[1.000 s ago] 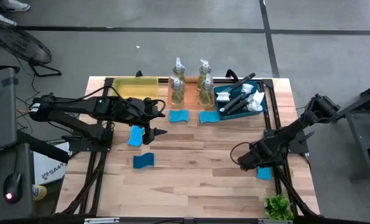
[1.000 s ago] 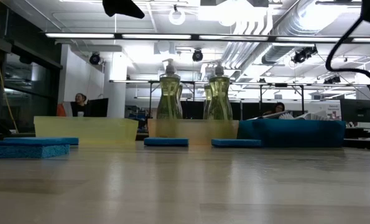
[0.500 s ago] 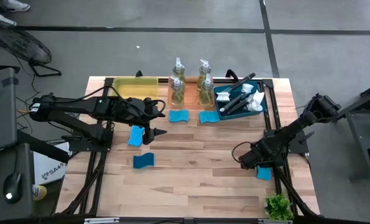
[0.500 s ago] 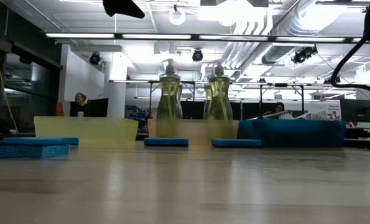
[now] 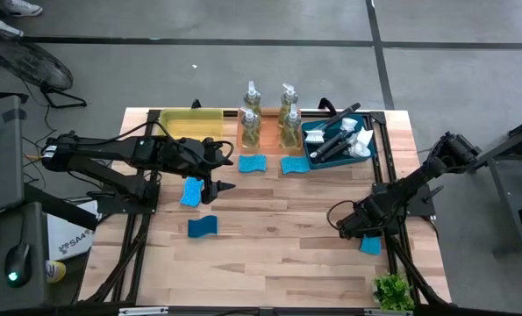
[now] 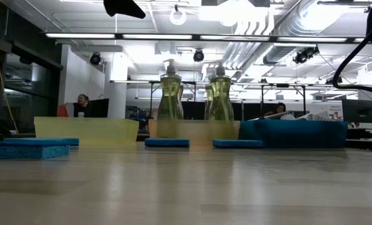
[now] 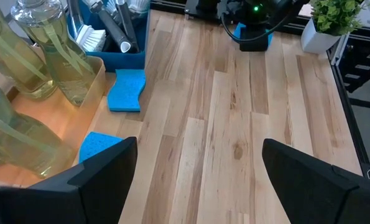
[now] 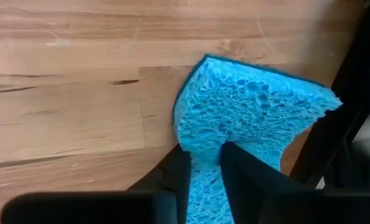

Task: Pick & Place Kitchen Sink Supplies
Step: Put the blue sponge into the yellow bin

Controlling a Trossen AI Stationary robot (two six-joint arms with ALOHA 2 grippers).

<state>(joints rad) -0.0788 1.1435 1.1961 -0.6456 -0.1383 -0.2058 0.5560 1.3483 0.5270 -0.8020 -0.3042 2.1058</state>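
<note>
Several blue sponges lie flat on the wooden table: two at the left, two before the trays, and one at the right edge. My right gripper is shut on that last sponge. Soap bottles stand in the orange tray, and dish brushes lie in the blue tray. My left gripper hangs open above the table's left half, with nothing between its fingers. My right gripper pinches the sponge's near end between its two fingers, which come steeply from above. The sponge narrows where the fingers meet it. Its wide far part lies flat on the table beside the dark frame rail.
A yellow tray stands at the back left, next to the orange one and the blue one. A small green plant stands at the near right corner. Dark frame rails run along both table sides. Bare wood fills the middle.
My right arm has sunk a little toward the sponge at the table's right edge. My left arm and the other things have kept still.
</note>
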